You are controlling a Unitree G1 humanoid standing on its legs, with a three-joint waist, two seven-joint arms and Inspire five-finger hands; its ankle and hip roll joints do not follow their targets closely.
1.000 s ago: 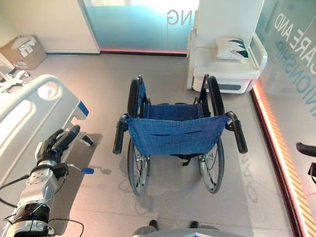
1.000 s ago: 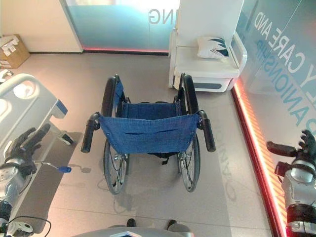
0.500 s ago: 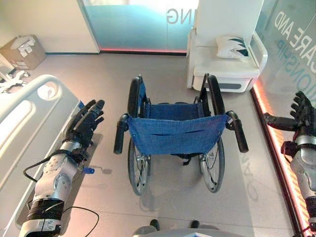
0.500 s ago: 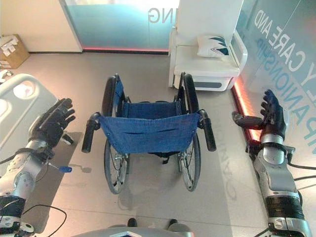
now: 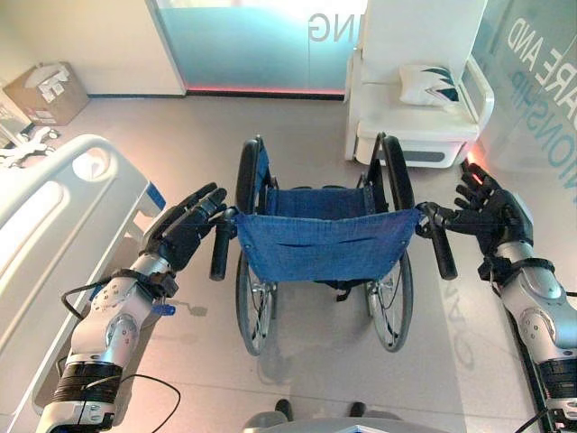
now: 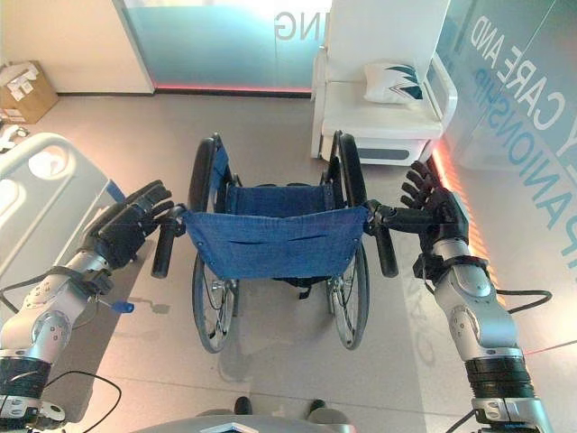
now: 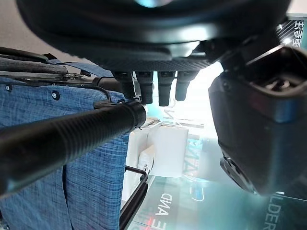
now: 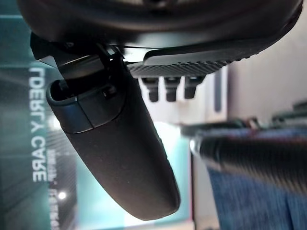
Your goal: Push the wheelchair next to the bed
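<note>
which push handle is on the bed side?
The wheelchair's left push handle, by the open left hand. The bed lies just beyond it; the other handle faces the right hand.

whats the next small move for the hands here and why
Probably close both hands on the push handles. The left hand and right hand are open beside the wheelchair, each next to a black handle, left handle and right handle, with neither gripped.

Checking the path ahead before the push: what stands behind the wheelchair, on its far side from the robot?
Beyond the wheelchair is bare floor, then a white armchair holding a cushion. Floor directly beneath the seat is hidden.
</note>
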